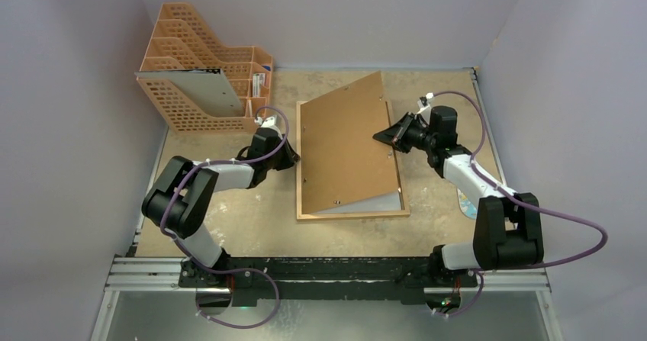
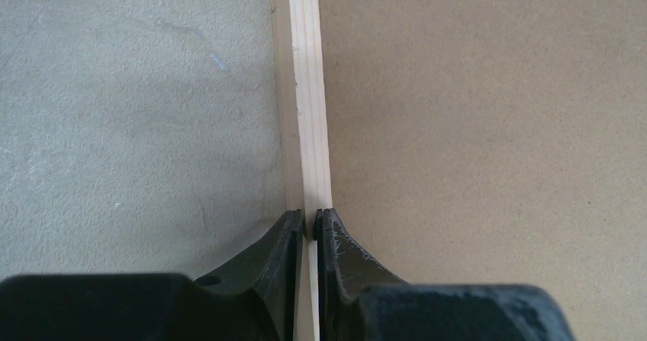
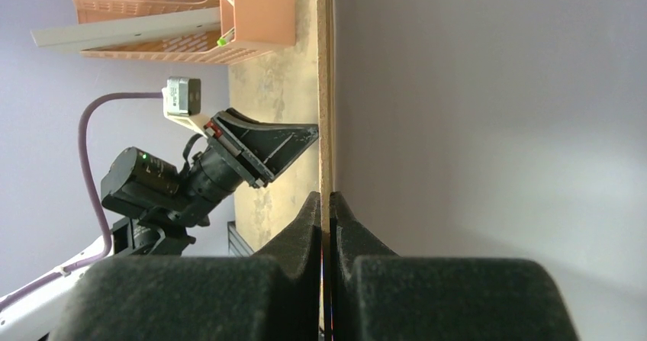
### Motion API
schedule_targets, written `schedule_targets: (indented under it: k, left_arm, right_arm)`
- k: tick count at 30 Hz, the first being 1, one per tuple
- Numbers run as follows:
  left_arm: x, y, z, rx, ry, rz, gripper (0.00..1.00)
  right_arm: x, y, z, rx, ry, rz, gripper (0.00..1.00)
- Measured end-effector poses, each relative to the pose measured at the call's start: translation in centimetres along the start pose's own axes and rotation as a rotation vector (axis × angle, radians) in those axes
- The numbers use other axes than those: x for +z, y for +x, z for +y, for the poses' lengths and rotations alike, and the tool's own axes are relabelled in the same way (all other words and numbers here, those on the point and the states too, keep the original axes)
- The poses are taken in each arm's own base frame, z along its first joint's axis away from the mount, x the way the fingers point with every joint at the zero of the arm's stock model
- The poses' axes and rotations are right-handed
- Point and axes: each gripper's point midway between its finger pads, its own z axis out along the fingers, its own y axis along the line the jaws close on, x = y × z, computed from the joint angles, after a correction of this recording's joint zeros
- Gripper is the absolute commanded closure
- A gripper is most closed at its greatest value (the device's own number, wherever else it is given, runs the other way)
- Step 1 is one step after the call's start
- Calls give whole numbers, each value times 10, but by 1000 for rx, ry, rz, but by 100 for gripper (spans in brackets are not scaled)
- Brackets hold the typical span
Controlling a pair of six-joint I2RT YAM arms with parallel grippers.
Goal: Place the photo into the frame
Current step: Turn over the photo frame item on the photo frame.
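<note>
The light-wood frame (image 1: pixel 351 215) lies flat mid-table. My left gripper (image 1: pixel 294 158) is shut on its left rail (image 2: pixel 309 89), one finger on each side of the wood. A brown hardboard backing panel (image 1: pixel 347 143) rests in the frame along its left side and tilts up to the right. My right gripper (image 1: pixel 385 136) is shut on that raised right edge (image 3: pixel 326 89). A pale grey surface (image 1: pixel 374 202) shows inside the frame's near right corner. A small coloured sliver (image 1: pixel 463 201) beside my right forearm may be the photo; most of it is hidden.
An orange plastic file rack (image 1: pixel 202 74) holding a grey sheet stands at the back left, close behind my left arm. Grey walls close the table on three sides. The aluminium rail (image 1: pixel 328 276) with both arm bases runs along the near edge.
</note>
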Motion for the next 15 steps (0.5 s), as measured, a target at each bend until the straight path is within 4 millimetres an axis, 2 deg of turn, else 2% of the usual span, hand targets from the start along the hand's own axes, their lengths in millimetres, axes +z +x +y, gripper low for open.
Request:
schedule_targets:
  k: [15]
  left_arm:
    - [1,-2,1,0,-3,-9,92]
  right_arm:
    - [-6,0,1,13,28,6,100]
